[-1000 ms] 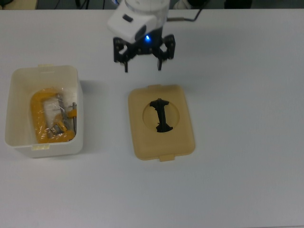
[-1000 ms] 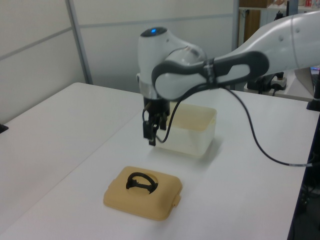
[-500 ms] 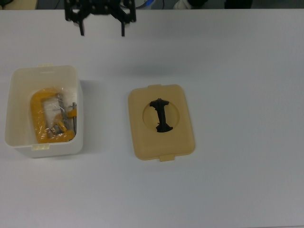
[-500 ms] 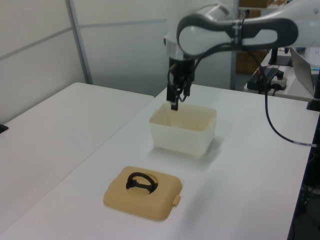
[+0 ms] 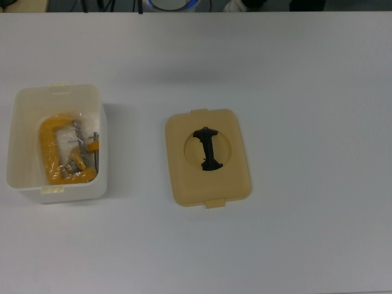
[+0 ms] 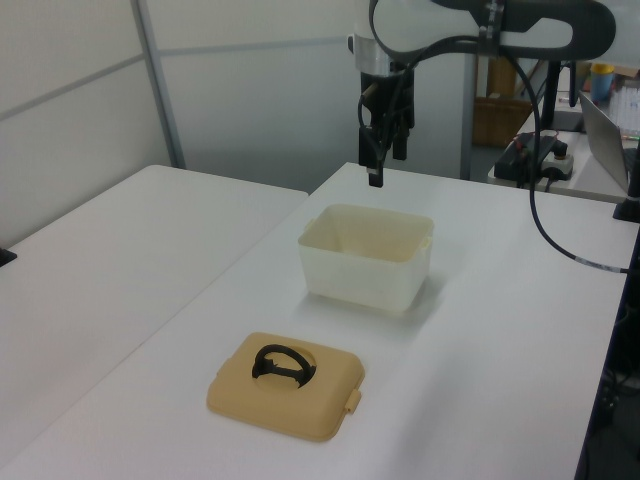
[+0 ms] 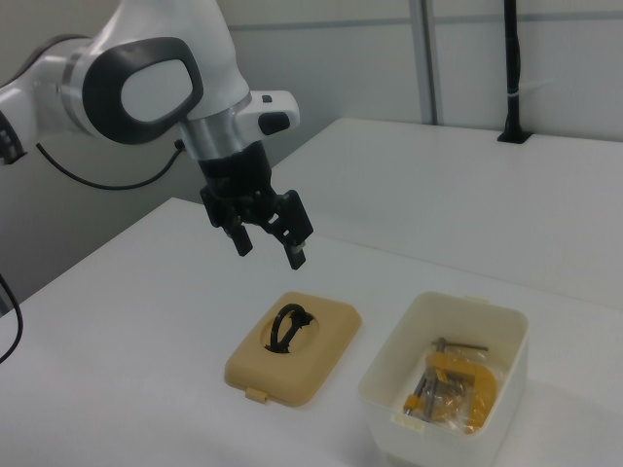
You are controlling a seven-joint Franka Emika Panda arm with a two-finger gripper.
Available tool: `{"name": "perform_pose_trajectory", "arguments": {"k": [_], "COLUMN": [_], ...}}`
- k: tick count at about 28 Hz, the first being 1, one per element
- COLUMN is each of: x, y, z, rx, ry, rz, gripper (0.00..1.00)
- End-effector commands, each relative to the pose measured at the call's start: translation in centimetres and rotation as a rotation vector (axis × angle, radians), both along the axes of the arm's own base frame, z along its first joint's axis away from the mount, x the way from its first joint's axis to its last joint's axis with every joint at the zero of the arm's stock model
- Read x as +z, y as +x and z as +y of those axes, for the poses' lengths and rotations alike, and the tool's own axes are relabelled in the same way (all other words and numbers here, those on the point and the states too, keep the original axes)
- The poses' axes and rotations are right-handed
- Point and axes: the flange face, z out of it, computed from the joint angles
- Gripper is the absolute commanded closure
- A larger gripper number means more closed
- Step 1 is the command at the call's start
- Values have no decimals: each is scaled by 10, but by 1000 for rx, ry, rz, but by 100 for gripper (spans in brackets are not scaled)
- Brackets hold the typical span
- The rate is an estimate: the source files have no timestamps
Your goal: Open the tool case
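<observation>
A glossy white robot arm (image 7: 146, 88) with rounded shells and dark grey joint bands, ending in a black two-fingered hand (image 7: 270, 247) below a white wrist block with a small dark button. A black cable (image 6: 545, 225) trails from it.

Count at this moment:

- Tables: two white tables (image 5: 306, 92).
- Boxes: one white box (image 5: 18, 177), open on top. It is the bottom half of the tool case.
- Lids: one tan lid (image 5: 236, 184), lying flat on the table and well apart from the box.
- Handles: one black handle (image 5: 208, 149), set in the single round recess of the lid.
- Latch tabs on the lid: two visible in the top view, one at each short edge.
- Clamps: one yellow clamp (image 5: 52, 150) inside the box, together with some metal parts too jumbled to count.
- Robot arms: one, with one gripper (image 7: 272, 237) having two fingers, spread apart.
</observation>
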Motion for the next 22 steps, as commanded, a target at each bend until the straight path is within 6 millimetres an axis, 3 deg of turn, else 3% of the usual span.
{"name": "perform_pose_trajectory", "arguments": {"k": [1,22], "x": [5,12], "y": [-4,-6], "z": [1,35], "rx": [-5,6], "ry": [-2,66], "rz": [29,1], "gripper": [0,0]}}
